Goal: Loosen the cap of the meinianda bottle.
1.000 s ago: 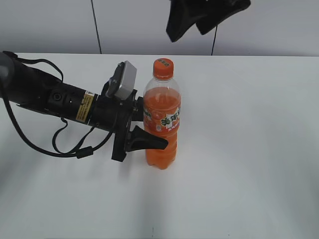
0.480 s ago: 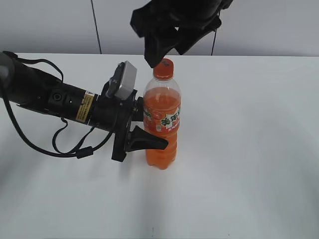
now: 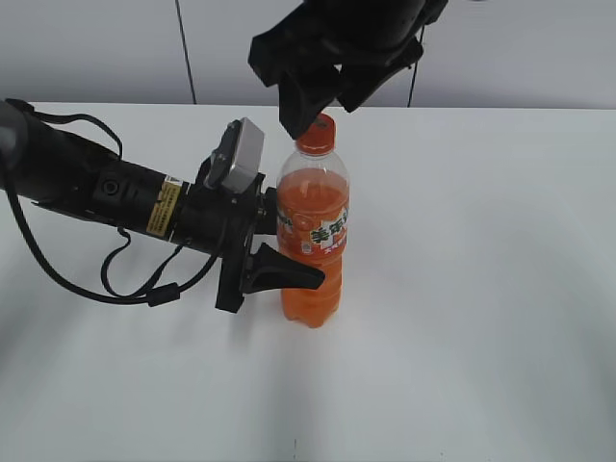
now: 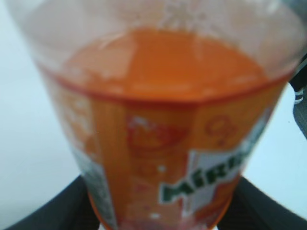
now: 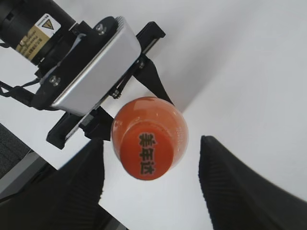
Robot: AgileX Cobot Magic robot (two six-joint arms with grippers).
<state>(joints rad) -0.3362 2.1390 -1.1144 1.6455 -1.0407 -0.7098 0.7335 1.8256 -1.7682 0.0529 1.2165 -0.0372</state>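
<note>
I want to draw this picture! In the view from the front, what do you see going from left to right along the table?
Left arm → its wrist camera → left gripper → meinianda bottle.

The cap [image 3: 315, 134] is orange with dark letters on top. The meinianda bottle [image 3: 312, 231] is see-through and full of orange drink. Its label [image 3: 324, 234] is orange, white and green. The counter [image 3: 462, 289] is white. Both arms are black. The left arm [image 3: 87, 183] has a yellow sticker [image 3: 162, 207] and a silver box [image 3: 238, 154]. The fingers [image 5: 230, 187] are black with fine ridges.
</note>
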